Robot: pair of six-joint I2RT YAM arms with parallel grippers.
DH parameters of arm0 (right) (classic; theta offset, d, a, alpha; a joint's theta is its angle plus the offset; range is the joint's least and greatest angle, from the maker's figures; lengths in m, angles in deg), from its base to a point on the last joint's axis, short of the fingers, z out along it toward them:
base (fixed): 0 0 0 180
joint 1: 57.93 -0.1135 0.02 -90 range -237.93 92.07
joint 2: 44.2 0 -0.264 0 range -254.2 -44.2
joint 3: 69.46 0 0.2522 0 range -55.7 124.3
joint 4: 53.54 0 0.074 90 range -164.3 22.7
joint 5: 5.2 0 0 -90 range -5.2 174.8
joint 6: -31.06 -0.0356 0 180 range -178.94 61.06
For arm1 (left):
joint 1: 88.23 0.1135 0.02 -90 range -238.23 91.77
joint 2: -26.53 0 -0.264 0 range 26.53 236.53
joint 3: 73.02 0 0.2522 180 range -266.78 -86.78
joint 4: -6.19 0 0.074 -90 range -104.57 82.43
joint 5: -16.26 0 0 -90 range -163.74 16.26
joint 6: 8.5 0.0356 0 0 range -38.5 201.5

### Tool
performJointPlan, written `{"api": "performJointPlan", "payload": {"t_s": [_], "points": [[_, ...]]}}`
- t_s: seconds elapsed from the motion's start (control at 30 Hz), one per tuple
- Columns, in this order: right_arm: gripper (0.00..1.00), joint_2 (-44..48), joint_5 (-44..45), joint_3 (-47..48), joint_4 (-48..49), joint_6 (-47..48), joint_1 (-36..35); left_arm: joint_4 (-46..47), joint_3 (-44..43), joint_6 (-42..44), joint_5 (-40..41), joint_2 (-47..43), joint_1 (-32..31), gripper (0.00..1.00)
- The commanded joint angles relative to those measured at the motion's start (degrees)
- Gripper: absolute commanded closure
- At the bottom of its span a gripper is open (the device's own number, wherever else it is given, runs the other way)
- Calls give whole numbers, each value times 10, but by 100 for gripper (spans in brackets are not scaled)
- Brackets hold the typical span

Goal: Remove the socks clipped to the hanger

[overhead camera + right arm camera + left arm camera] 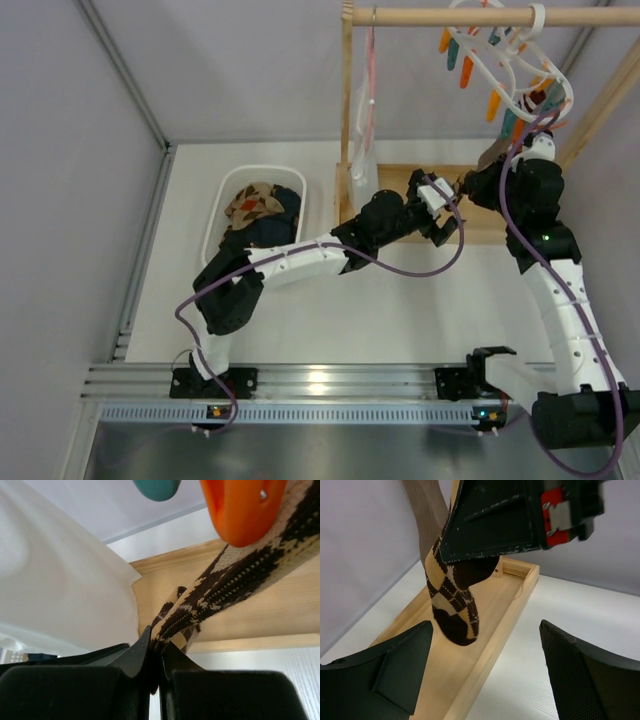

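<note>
Though the hanger (510, 70) at 1 o'clock looked mostly stripped and the white tub (300, 185) at 9 o'clock held socks (255, 205), one argyle sock (240, 575) hung clipped. The right gripper (156, 655) was clamped on it, the left gripper (485, 627) gaped wide nearby, and the orange clip (242, 510) wasn't off yet.

- The hanger (512, 72): a white plastic ring with orange and teal clips, hooked near the right end of the wooden rack's (346, 110) top rod.
- Argyle sock (455, 605): brown, tan and cream diamonds. An orange clip (242, 510) bites its cuff, and it hangs toe-down over the rack's base. The right gripper (156, 647) pinches it lower down.
- Back of the argyle sock (422, 520): plain taupe.
- Patterned tan sock (252, 205) and dark sock (284, 212): heaped together left of the rack.
</note>
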Motion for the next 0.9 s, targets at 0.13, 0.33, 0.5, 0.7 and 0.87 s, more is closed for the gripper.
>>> {"api": "performJointPlan", "payload": {"t_s": [0.13, 0.33, 0.5, 0.7, 0.87], "points": [[100, 33, -60, -11, 10, -37, -11, 109, -79, 59, 73, 72, 1, 18], [100, 37, -67, -13, 5, -36, -15, 118, -126, 63, 104, 118, 4, 58], [89, 35, -67, -9, 3, -26, -15, 131, -108, 32, 124, 111, 3, 100], [12, 62, -61, -14, -10, -12, -11, 134, -81, -9, 123, 95, 4, 100], [1, 144, -17, -9, -65, 44, -7, 134, -58, -50, 124, 90, 4, 100]]}}
